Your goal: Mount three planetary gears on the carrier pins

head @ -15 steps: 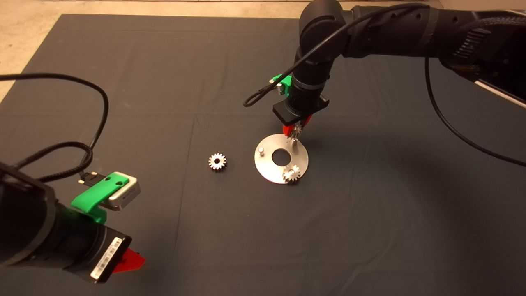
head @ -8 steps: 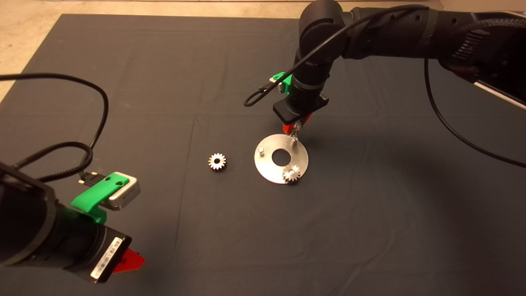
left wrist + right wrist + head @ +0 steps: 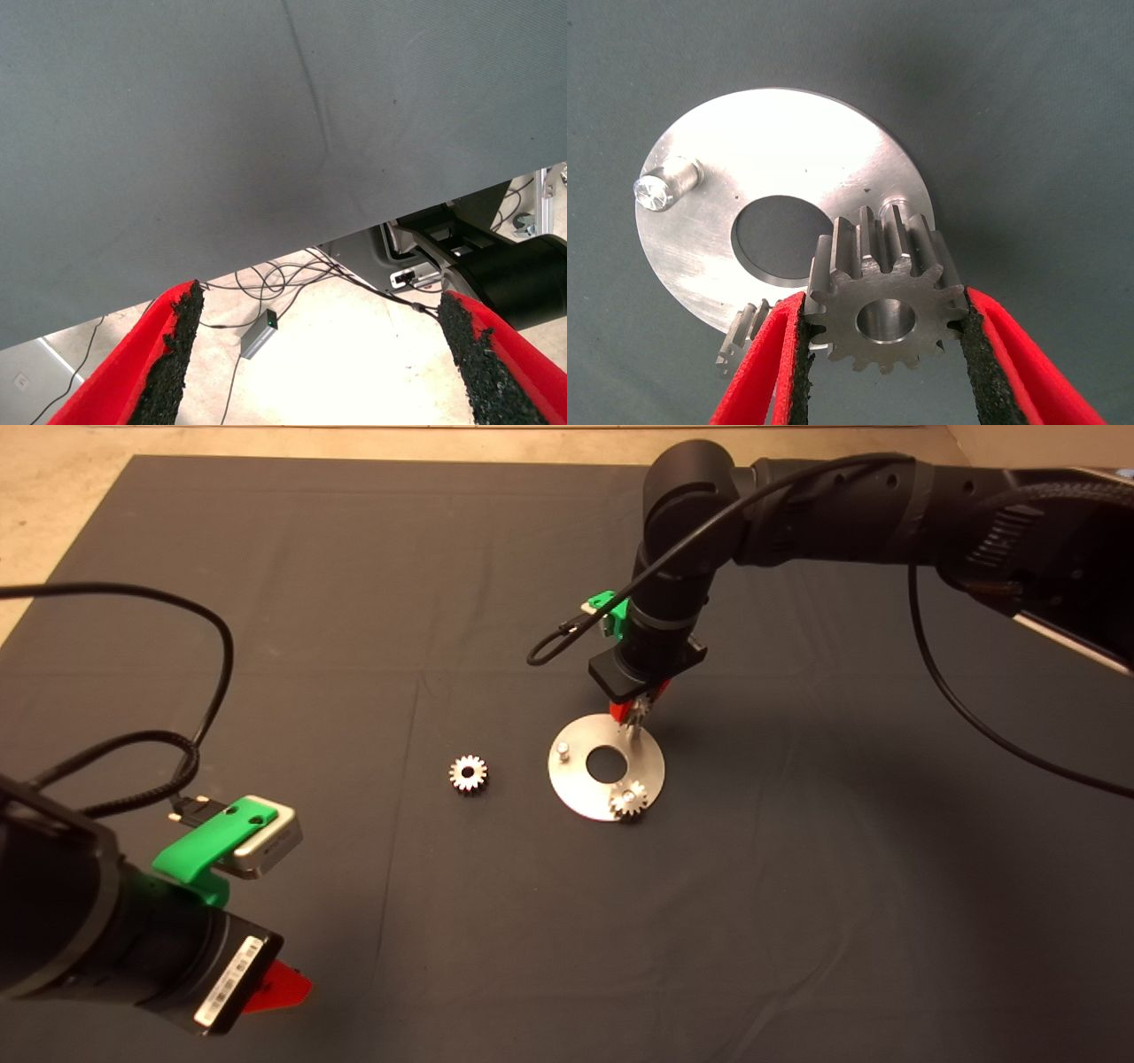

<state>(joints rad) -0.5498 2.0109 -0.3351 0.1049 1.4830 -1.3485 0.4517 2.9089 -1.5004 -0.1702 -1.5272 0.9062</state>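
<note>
The right gripper (image 3: pixel 636 710) is hanging over the far edge of the silver carrier disc (image 3: pixel 580 784), its 2 red fingers (image 3: pixel 776 363) closed on a planetary gear (image 3: pixel 883 303) that is pinched by its teeth between the black pads. In the right wrist view the held gear is sitting above the disc with a carrier pin (image 3: pixel 898 206) peeking out just behind it; the gear's centre hole is not on that pin. Compared with 1 second ago, the right gripper has stayed in place at about the same height over the same pin, while the gear is staying in its grip.

On the disc, 1 gear (image 3: pixel 627 801) is already sitting on the near-right pin, and the left pin (image 3: pixel 562 751) is standing bare. A 3rd gear (image 3: pixel 468 773) is lying flat on the dark mat (image 3: pixel 354 602) to the left of the disc, apart from it; neither it nor the disc has moved.

The left gripper (image 3: pixel 282 987) is waiting at the near left edge of the mat, unmoved, its fingers (image 3: pixel 173 350) spread wide with nothing between them; its wrist view is looking past the mat edge at cables on the floor.
</note>
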